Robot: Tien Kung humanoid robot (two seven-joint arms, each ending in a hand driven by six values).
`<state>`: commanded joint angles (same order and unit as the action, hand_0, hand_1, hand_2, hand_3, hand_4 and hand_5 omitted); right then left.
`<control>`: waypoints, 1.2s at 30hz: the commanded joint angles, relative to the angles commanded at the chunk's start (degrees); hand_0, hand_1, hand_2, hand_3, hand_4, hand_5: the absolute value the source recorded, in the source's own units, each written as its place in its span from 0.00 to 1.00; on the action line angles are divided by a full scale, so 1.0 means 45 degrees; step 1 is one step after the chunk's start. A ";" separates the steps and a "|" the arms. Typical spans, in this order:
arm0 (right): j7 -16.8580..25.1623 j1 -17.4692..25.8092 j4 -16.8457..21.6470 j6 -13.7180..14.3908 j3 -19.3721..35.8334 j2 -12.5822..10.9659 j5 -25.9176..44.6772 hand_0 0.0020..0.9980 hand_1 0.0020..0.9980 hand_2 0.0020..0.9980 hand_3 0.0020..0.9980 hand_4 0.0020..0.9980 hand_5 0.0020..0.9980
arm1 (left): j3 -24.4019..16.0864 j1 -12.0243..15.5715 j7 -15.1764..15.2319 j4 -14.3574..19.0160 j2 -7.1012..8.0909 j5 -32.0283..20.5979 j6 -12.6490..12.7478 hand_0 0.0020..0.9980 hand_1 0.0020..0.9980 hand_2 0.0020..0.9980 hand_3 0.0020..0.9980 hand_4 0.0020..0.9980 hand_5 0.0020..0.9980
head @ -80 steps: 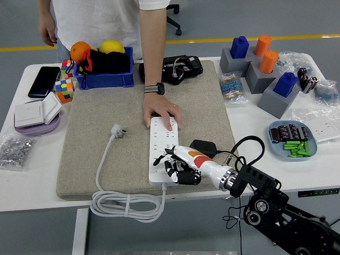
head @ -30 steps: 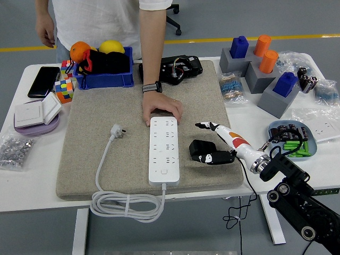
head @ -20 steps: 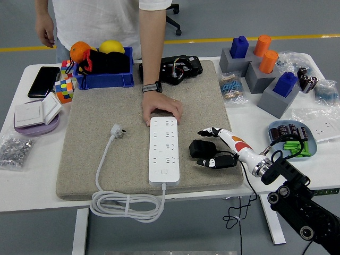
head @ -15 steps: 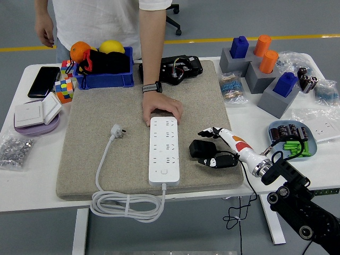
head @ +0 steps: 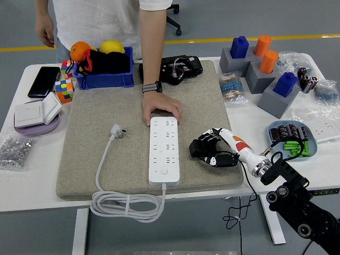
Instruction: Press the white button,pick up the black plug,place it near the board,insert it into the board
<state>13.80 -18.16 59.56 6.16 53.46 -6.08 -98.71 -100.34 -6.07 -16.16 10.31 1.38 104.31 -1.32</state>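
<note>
Right robot hand curled around black plug – on beige mat, white table, grey floor.

A felt mat covers the middle of the desk. The power strip lies on it, a person's hand at its far end. Right of the strip sits the plug, the right hand around it. A cable coil hangs over the near edge.

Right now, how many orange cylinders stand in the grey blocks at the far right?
2: one cylinder in the rear block, beside a blue peg; the other cylinder just in front, in its own block. None seems hidden.
</note>
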 joint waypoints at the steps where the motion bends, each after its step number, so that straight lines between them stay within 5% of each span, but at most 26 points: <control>1: 0.0010 -0.0005 -0.0002 -0.0004 -0.0013 0.0000 -0.0005 0.53 0.54 0.56 0.60 0.81 0.09 | 0.0000 0.0000 0.0003 0.0000 -0.0001 -0.0002 0.0002 0.47 0.50 0.50 0.59 0.57 0.27; 4: 0.0063 0.0009 0.0003 -0.0016 -0.0063 0.0002 -0.0028 0.53 0.54 0.56 0.60 0.81 0.09 | 0.0003 -0.0006 0.0006 0.0000 -0.0003 -0.0009 0.0003 0.47 0.50 0.50 0.59 0.57 0.27; 5: 0.0070 0.0016 0.0009 -0.0026 -0.0078 0.0000 -0.0033 0.46 0.47 0.48 0.58 0.77 0.00 | 0.0000 -0.0007 0.0007 0.0000 -0.0004 -0.0007 0.0004 0.47 0.50 0.50 0.59 0.57 0.27; 10: 0.0090 0.0084 0.0073 -0.0121 -0.0171 -0.0049 -0.0062 0.46 0.47 0.48 0.58 0.77 0.00 | 0.0011 -0.0009 0.0012 0.0000 -0.0011 -0.0027 0.0007 0.47 0.50 0.50 0.59 0.57 0.27; 11: 0.0099 0.0097 0.0090 -0.0119 -0.0177 -0.0057 -0.0057 0.44 0.32 0.39 0.53 0.69 0.00 | 0.0015 -0.0007 0.0013 0.0000 -0.0014 -0.0032 0.0007 0.47 0.50 0.50 0.59 0.57 0.27; 15: 0.0139 0.0164 0.0388 -0.0056 -0.0111 -0.0111 -0.0093 0.44 0.32 0.39 0.53 0.69 0.00 | 0.0020 -0.0017 0.0013 0.0000 -0.0027 -0.0045 0.0007 0.47 0.50 0.50 0.59 0.57 0.27; 36: 0.0312 0.0308 0.4147 0.0591 -0.0604 -0.0297 -0.0941 0.36 0.27 0.38 0.52 0.66 0.00 | 0.0014 -0.0010 0.0020 0.0000 -0.0028 -0.0017 0.0005 0.47 0.50 0.50 0.59 0.57 0.27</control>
<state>15.20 -16.78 78.22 8.82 50.74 -7.42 -102.94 -100.28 -6.11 -16.07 10.31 1.25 104.23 -1.30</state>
